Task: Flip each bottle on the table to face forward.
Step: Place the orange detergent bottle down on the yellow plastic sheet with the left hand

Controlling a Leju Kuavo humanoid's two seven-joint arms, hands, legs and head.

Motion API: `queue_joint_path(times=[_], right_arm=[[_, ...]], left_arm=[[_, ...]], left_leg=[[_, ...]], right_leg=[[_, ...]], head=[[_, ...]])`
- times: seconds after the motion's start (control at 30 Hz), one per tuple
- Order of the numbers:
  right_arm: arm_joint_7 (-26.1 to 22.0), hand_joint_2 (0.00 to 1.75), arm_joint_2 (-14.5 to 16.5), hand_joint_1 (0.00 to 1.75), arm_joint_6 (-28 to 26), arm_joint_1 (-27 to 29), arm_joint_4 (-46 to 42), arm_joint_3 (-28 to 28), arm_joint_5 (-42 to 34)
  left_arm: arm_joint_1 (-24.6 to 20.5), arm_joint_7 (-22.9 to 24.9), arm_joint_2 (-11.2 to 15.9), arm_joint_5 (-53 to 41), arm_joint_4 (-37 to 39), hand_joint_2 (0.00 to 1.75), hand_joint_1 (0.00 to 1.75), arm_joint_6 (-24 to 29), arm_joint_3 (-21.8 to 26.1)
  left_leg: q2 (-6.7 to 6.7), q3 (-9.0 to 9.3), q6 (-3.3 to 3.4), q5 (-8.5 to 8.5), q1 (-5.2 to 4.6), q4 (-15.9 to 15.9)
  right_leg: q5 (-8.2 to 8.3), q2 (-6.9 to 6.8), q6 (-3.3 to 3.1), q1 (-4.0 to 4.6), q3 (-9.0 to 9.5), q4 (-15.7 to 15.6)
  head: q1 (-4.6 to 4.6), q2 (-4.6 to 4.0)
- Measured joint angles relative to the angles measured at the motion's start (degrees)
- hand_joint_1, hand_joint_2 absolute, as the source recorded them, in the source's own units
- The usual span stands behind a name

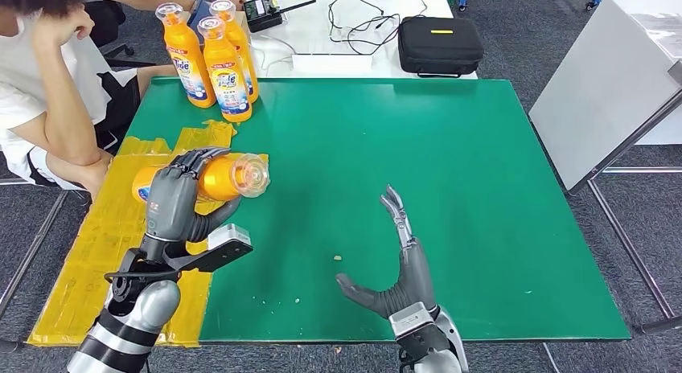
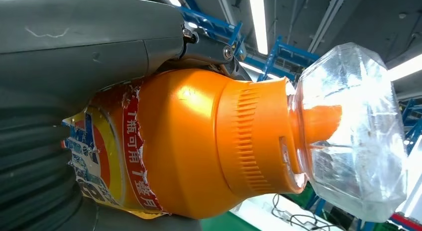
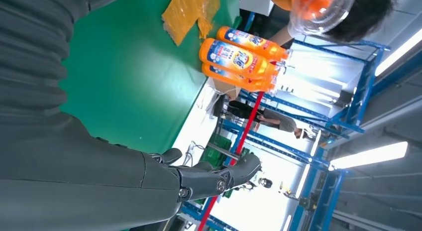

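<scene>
A person (image 1: 48, 84) in a white shirt sits at the far left, beside a green table (image 1: 482, 188). Yellow tape (image 1: 88, 260) covers the table's left edge. Above that tape, the robot's left hand (image 1: 178, 198) grips an orange bottle (image 1: 211, 178) lying on its side, fingers wrapped over the body, the clear cap (image 1: 249, 174) pointing right toward the table's middle. In the left wrist view the bottle's torn label (image 2: 107, 161) sits against the palm and the clear cap juts out beyond the orange collar. At the table's far left corner three more orange bottles (image 1: 213, 55) stand upright, close together, blue labels facing the robot; the right wrist view shows them too, on their side in its turned picture. Near the front edge, right of centre, the right hand (image 1: 394, 268) hovers over bare green surface, fingers spread and extended, thumb out to the left, holding nothing. Behind the table, a white desk (image 1: 338, 59) carries loose black cables (image 1: 362, 23) and, to their right, a black case (image 1: 440, 45).
</scene>
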Motion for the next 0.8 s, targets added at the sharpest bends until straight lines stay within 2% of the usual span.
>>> queue_joint_path(times=[0.13,0.27,0.5,0.8], right_arm=[[-0.79,1.75,-0.12,0.0,0.05,0.13,-1.18,-0.45,-0.86],[-1.08,1.75,-0.13,0.0,1.07,-0.19,-2.72,-0.96,-2.07],[-0.95,1.75,0.1,0.0,2.33,-1.65,-3.23,-1.06,-2.43],[-0.85,1.75,0.17,0.0,2.34,-1.99,-3.23,-1.06,-2.46]], left_arm=[[-2.39,6.51,0.89,-8.97,3.1,1.75,1.75,-1.29,-0.02],[-7.38,10.81,1.84,-17.12,12.1,1.75,1.75,-4.71,-0.24],[-12.49,12.42,1.08,-19.13,27.12,1.75,1.75,-9.92,-2.31],[-13.61,12.62,0.34,-19.13,33.62,1.75,1.75,-9.95,-3.44]], left_leg=[[-0.03,-0.01,0.0,0.02,0.0,0.0],[0.05,0.0,-0.08,0.09,0.01,0.0],[0.08,-0.02,-0.1,0.13,0.03,0.0],[0.06,-0.13,-0.1,0.12,0.02,0.01]], right_leg=[[0.0,-0.01,0.0,0.0,-0.02,0.0],[0.1,0.0,-0.1,0.02,-0.04,0.01],[0.14,0.01,-0.17,0.02,-0.07,0.03],[0.14,0.01,-0.17,0.02,-0.17,0.03]], head=[[0.01,0.0],[-0.02,0.0],[0.0,0.0],[-0.01,0.0]])
